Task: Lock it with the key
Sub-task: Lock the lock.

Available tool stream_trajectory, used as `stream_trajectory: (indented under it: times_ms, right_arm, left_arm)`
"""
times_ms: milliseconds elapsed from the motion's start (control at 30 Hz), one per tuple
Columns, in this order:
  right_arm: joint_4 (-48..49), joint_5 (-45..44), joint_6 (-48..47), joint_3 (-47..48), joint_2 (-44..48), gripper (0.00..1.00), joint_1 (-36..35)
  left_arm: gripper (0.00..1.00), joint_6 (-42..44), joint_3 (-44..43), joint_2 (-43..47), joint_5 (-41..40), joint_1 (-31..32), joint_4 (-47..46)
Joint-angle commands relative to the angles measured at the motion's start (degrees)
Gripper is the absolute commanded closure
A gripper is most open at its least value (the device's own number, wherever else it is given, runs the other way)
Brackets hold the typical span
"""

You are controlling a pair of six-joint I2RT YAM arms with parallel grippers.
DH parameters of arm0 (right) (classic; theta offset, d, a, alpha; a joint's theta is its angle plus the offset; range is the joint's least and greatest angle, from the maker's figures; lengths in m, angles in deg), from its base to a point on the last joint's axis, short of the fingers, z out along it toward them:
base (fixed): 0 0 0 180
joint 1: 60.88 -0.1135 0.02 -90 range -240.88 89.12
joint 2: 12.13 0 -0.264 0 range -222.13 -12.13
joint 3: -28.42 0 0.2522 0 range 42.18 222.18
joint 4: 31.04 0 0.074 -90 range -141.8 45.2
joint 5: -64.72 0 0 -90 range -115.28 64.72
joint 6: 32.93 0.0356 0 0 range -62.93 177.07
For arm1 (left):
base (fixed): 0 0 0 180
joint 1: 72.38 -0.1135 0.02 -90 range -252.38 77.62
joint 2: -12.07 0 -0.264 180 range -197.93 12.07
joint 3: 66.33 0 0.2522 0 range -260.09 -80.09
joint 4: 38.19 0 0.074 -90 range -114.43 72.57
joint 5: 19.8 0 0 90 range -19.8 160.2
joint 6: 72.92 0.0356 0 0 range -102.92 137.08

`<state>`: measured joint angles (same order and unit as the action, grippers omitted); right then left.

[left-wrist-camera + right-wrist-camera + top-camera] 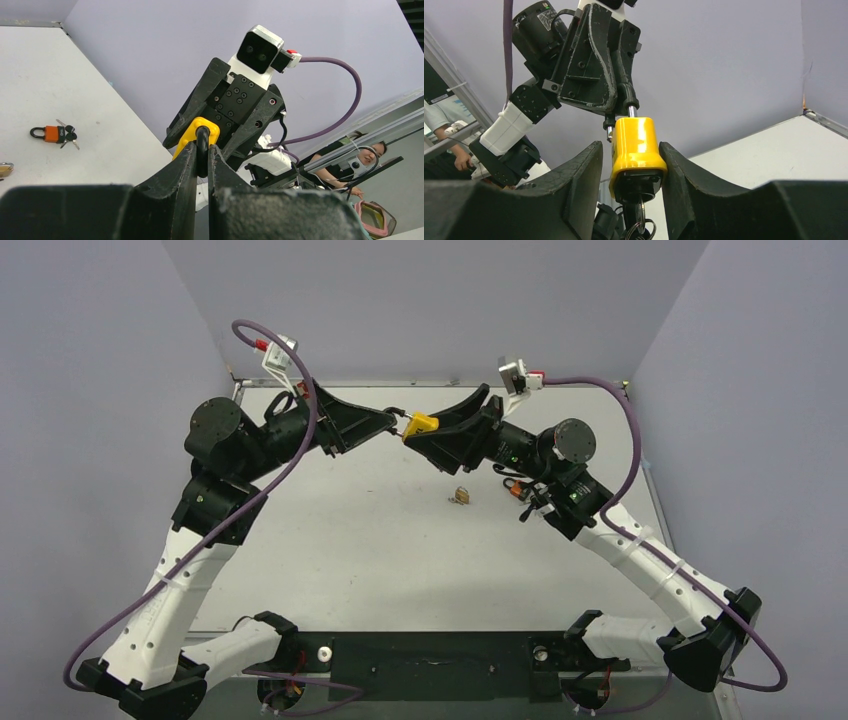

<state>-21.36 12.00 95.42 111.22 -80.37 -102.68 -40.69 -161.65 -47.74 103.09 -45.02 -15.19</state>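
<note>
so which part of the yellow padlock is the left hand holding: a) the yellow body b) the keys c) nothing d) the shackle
d, the left hand pinches the shackle, while the right hand clamps the yellow padlock by its body.

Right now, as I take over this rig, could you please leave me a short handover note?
Left gripper: shut on the shackle. Right gripper: shut on the yellow padlock, held in the air between the arms. Key sits in its keyhole underneath. Done: lock lifted, key in. One shackle leg looks outside the body. Remaining: press it home, turn key. Orange padlock and brass padlock lie on the table.
</note>
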Motion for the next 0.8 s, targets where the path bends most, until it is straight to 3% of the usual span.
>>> stream_trajectory:
  times_ms: [0,433,633,767]
  right_arm:
    - [1.5,0.1,-1.2,-0.7,2.1,0.59,-0.7]
    - [4.1,-0.3,1.2,-3.2,4.8,0.6,0.3]
    - [4.2,-0.8,1.5,-3.5,5.5,0.65,0.6]
    - [4.0,-0.8,1.8,-2.9,5.3,0.76,0.7]
  left_arm:
    - [1.0,0.1,-0.4,0.9,-1.6,0.2,-5.1]
    - [1.0,0.4,0.4,1.4,-1.7,0.2,-4.8]
    - [1.0,0.4,1.0,1.4,-1.7,0.2,-5.0]
    - [1.0,0.6,1.6,1.3,-1.1,0.2,-5.4]
